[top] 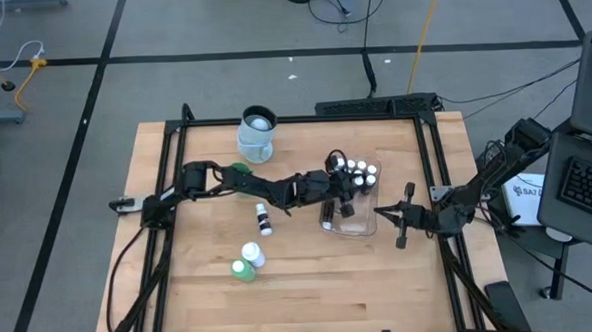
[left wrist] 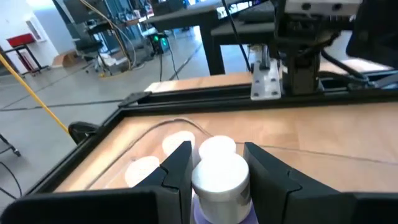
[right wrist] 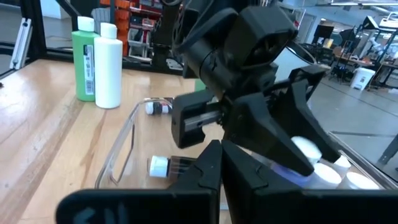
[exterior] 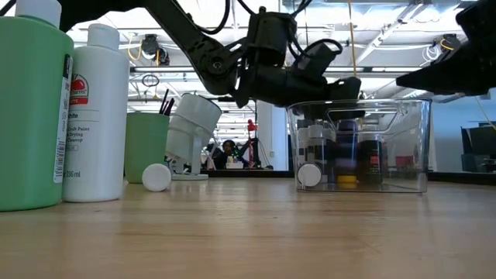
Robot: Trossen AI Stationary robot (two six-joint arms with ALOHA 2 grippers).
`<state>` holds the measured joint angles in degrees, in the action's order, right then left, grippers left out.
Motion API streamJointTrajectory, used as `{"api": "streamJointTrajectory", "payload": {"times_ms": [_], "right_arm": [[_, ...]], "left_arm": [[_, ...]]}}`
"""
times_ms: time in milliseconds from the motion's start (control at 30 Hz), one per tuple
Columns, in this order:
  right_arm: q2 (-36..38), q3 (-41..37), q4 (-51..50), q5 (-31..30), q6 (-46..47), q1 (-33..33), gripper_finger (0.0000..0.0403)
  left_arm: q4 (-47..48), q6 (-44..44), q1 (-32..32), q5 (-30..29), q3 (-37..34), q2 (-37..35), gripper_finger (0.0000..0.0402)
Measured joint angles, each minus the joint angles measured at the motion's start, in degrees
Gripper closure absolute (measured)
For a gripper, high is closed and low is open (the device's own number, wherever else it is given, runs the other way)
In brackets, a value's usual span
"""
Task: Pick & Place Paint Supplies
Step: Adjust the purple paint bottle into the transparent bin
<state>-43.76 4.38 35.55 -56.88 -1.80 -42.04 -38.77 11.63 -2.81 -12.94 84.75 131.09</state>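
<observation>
A small white-capped bottle [left wrist: 219,180], pinched by the left gripper [top: 349,189] above the tub [top: 371,223], right of centre, could topple those inside; right gripper [top: 386,214] fingers pressed together.

white bottle [exterior: 94,116] label reads "white" and "236 ml"; other print is too small

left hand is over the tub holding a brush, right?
Not a brush. The left hand is over the tub, but it holds a small white-capped bottle between its fingers, as the left wrist view shows.
</observation>
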Motion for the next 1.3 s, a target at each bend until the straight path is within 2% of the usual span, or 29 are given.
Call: {"api": "streamJointTrajectory", "payload": {"times_ms": [267, 500, 600, 800, 1300], "right_arm": [[-0.01, -0.06, 1.04, 0.00, -0.61, 0.00, 0.0399], [-0.01, -0.09, 1.04, 0.00, -0.61, 0.00, 0.0399], [-0.01, -0.11, 1.03, 0.00, -0.62, 0.00, 0.0399], [-0.01, -0.11, 1.11, -0.11, -0.89, 0.11, 0.0399], [-0.03, -0.15, 1.11, 0.13, -1.40, 1.99, 0.0399]], "left_arm": [[0.34, -0.36, 1.03, -0.30, 0.00, 0.00, 0.0293], [-1.72, 1.37, 2.95, -7.05, 0.00, 0.00, 0.0293], [-1.94, -0.01, 3.74, -12.06, 0.00, 0.00, 0.0293], [-2.13, -3.46, 4.92, -17.05, 0.00, 0.00, 0.0293], [-1.59, -6.92, 3.15, -12.19, 0.00, 1.85, 0.0293]]}}
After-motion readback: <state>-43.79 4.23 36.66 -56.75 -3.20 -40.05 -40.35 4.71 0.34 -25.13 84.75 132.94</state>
